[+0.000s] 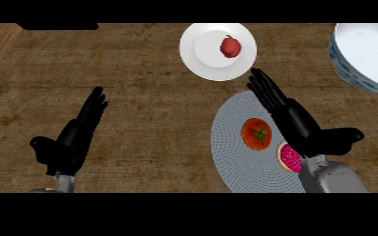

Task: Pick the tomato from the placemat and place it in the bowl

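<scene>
**A:** Where is the tomato [257, 134]?

**B:** It lies untouched near the middle of the round grey placemat [230, 125]. Our right hand [299, 125] hovers just beside it, on its right. The fingers are straight and point up the worktop [148, 90], and the thumb is spread wide to the outer side. It has hold of nothing.

**A:** Why do we hold it open like that?

**B:** We judge it is set for the grasp, since the gap between thumb and fingers leaves room to bring round the tomato. The palm would need to shift left and come down before we curl in.

**A:** And the pink-frosted thing [287, 158] next to it?

**B:** It shares the placemat and is partly hidden under our right wrist. We should keep our fingers off it.

**A:** Where is the bowl [353, 60]?

**B:** It is at the far right edge, white with a blue pattern, well apart from the placemat. That is our right hand's side, which is likely why we use that hand. The white plate [205, 62] with a dark red fruit [230, 46] sits nearer, and we mustn't take it for the target.

**A:** Our left hand [70, 137]?

**B:** It is open and resting at the left, fingers up, holding nothing.
</scene>
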Motion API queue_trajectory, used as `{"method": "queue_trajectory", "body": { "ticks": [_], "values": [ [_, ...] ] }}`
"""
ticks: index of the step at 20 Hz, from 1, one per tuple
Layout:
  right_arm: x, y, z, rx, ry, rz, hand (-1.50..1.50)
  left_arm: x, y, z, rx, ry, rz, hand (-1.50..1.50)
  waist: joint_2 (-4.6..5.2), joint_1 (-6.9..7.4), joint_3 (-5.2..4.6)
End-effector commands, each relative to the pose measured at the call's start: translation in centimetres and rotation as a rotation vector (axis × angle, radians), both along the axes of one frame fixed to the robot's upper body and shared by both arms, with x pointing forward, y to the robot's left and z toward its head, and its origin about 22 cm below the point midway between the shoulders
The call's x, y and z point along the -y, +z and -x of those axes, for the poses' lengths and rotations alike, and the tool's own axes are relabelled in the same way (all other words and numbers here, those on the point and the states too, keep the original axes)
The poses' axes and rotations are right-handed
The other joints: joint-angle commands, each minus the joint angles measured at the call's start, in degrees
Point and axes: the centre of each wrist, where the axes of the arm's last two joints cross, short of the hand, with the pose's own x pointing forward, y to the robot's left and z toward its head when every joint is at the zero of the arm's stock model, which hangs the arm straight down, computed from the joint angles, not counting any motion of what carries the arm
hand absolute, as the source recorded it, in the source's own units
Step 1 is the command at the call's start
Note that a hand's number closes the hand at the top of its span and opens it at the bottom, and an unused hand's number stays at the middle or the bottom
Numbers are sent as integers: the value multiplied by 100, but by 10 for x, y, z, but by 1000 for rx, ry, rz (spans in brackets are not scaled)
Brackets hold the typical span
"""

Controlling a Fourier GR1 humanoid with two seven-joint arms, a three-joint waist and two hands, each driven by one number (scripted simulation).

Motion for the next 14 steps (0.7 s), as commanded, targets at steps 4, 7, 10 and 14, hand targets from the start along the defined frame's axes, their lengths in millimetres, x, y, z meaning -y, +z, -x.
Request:
{"method": "queue_trajectory", "body": {
  "ticks": [4, 7, 10, 14],
  "values": [
    [-13, -11, 16, 98, 279, 216, 150, 10, 20, -19, 88, 20, -18, 0, -190, -31, -102],
    [25, 58, -5, 481, 126, 618, 150, 7, 12, -17, 52, 31, -16, 0, -594, -341, -203],
    [10, -26, 31, 403, -195, 122, -150, 14, 20, -24, 82, 41, 2, 0, -197, -251, -76],
    [25, -56, 62, 511, -128, -98, -150, 26, 11, -27, 78, 24, 6, 0, -184, -174, -91]
  ]
}}
